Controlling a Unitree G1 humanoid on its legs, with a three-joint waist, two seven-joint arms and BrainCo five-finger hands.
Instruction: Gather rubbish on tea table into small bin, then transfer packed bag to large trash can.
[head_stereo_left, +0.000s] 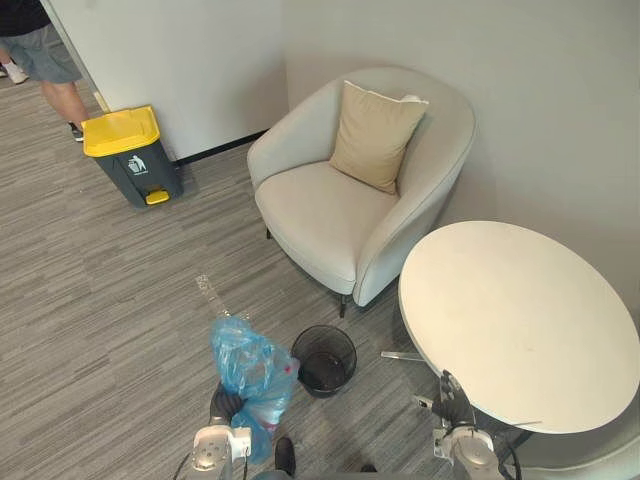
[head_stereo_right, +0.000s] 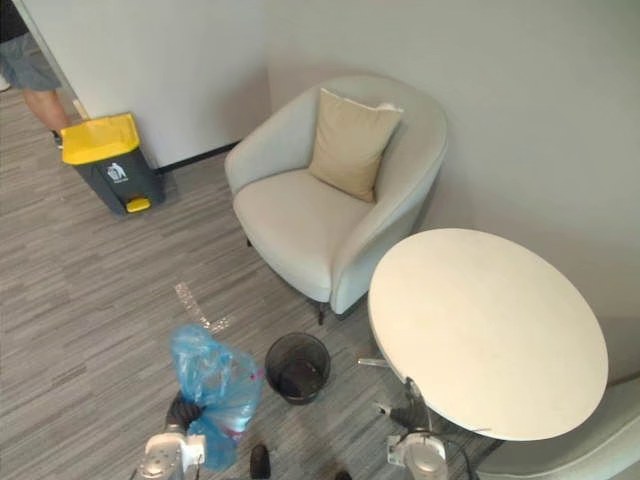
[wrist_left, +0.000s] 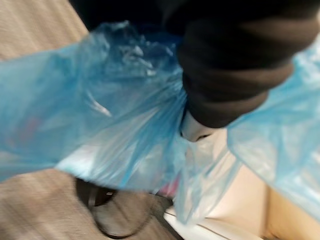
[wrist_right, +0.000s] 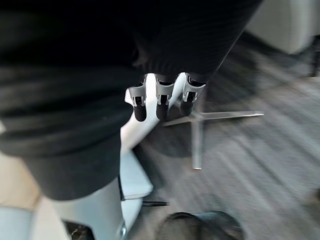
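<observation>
L hand (head_stereo_left: 226, 404): crumpled translucent blue plastic bag (head_stereo_left: 250, 372) bunches tight against it. It's closed on the bag, though plastic covers it. Bag is just L of small black mesh bin (head_stereo_left: 324, 359), prob. not touching. R hand (wrist_right: 161, 102): fingers straight, hanging loose, nothing held. It is R of bin, by rim of round white table (head_stereo_left: 520, 320). Beyond bin: beige armchair (head_stereo_left: 340, 215). Grey trash can w/ yellow lid (head_stereo_left: 130, 155): well apart from bin, far L, by wall.

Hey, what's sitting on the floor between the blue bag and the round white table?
The small black bin stands there on the carpet, beside the blue bag and short of the round table, as both eye views show.
</observation>
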